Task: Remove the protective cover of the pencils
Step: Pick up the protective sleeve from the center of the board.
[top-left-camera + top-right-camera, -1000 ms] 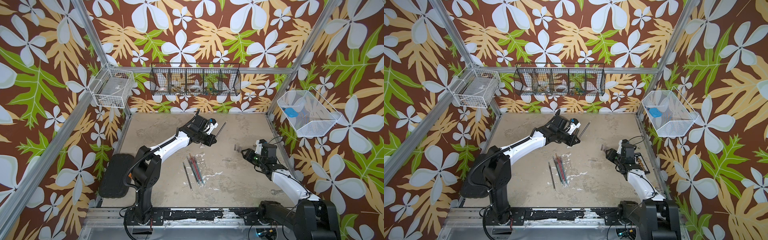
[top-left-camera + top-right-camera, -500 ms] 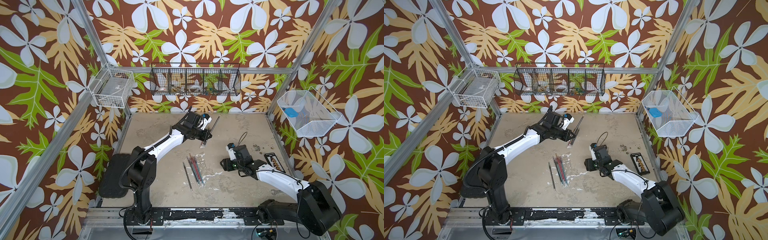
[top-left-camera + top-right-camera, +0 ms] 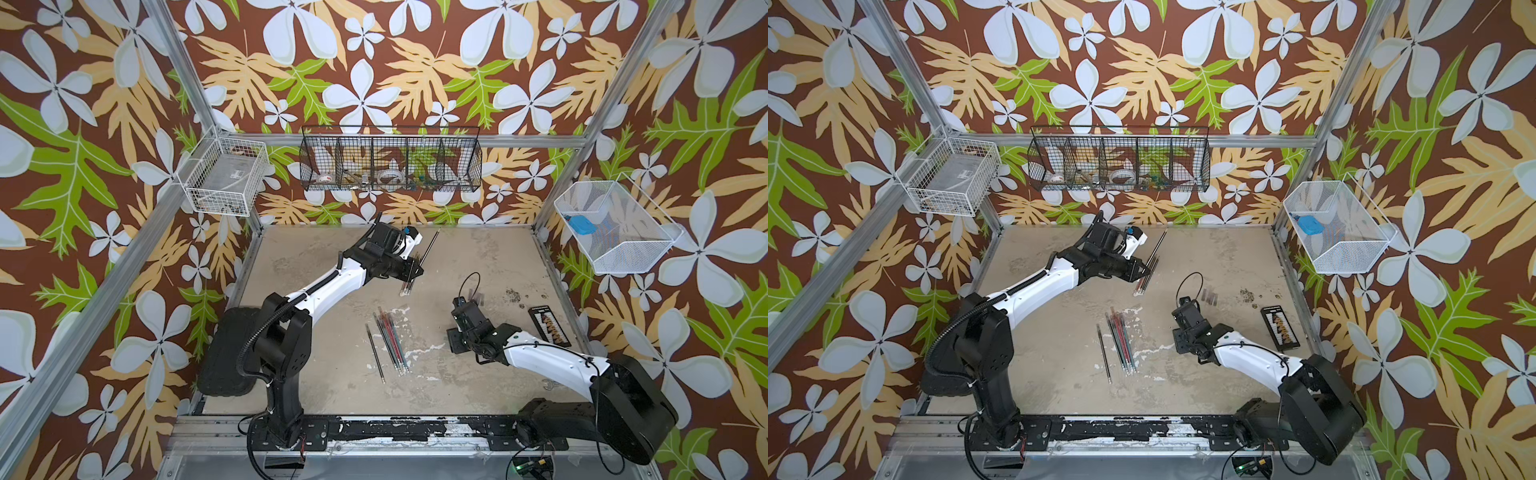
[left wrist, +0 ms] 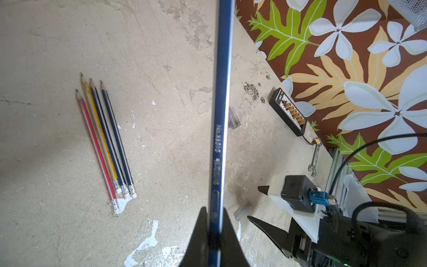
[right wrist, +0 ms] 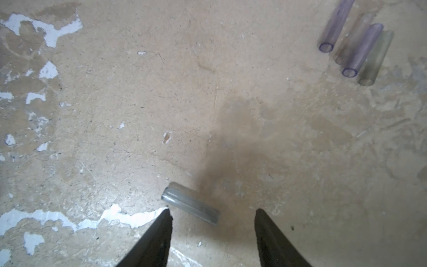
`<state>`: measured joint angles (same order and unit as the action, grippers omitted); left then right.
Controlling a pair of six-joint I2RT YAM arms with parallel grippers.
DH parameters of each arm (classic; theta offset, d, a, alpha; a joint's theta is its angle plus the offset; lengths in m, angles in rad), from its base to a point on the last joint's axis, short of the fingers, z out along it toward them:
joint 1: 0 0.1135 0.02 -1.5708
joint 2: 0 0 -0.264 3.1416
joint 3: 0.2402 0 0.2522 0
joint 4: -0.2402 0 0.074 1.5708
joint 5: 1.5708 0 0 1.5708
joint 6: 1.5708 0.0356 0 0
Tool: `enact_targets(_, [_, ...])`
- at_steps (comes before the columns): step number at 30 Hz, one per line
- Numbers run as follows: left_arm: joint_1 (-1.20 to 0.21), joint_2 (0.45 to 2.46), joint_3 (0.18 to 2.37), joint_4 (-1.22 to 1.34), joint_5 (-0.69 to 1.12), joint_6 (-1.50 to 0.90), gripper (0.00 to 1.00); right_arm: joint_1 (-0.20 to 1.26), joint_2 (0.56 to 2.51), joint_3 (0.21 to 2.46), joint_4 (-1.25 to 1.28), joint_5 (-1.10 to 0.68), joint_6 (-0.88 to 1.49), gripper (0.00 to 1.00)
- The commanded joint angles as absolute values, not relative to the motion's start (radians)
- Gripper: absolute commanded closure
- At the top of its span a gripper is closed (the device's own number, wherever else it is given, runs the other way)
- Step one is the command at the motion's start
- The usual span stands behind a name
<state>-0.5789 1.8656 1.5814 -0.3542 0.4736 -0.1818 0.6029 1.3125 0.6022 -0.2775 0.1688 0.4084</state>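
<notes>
Left tool: is clamping shut on a dark blue pencil, gripping it near one end while the long rest is sticking out free.
Right tool: is hanging low over the table with its jaws apart, holding nothing.
Loose cap: is lying on the table just in front of the right tool's tips.
Other caps: four are lying together, well apart from the loose one.
Bare pencils: a bunch is lying side by side on the table, points uncovered.
Bunch by the left tool: it is not capped.
Risk, rolling: the loose cap is round, so a nudge from the low tips is likely sending it off across the table.
Risk, swivel: the pencil is being held at one end only, so any sideways pull is likely twisting it in the jaws.
Risk, unknown: the held pencil's far end is running out of view, so I cannot tell whether a cap is on it.
</notes>
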Motion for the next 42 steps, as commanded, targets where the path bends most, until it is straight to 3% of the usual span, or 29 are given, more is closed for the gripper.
enact_targets(1, [-0.578,1.851,1.578,-0.329,0.489,-0.192,1.00,0.620,1.301,0.602,-0.306,0.147,0.428,0.41])
enact_targets(12, [-0.578,1.854,1.577,-0.328,0.491,-0.192,1.00,0.714,1.374,0.625,-0.390,0.250,0.529,0.39])
enact_targets(26, [-0.577,1.852,1.577,-0.330,0.486,-0.188,1.00,0.701,1.489,0.690,-0.332,0.319,0.554,0.37])
enact_targets(33, [-0.577,1.848,1.577,-0.332,0.487,-0.189,1.00,0.641,1.491,0.695,-0.272,0.234,0.546,0.48])
enact_targets(42, [-0.577,1.848,1.578,-0.331,0.489,-0.188,1.00,0.592,1.478,0.687,-0.247,0.192,0.508,0.71])
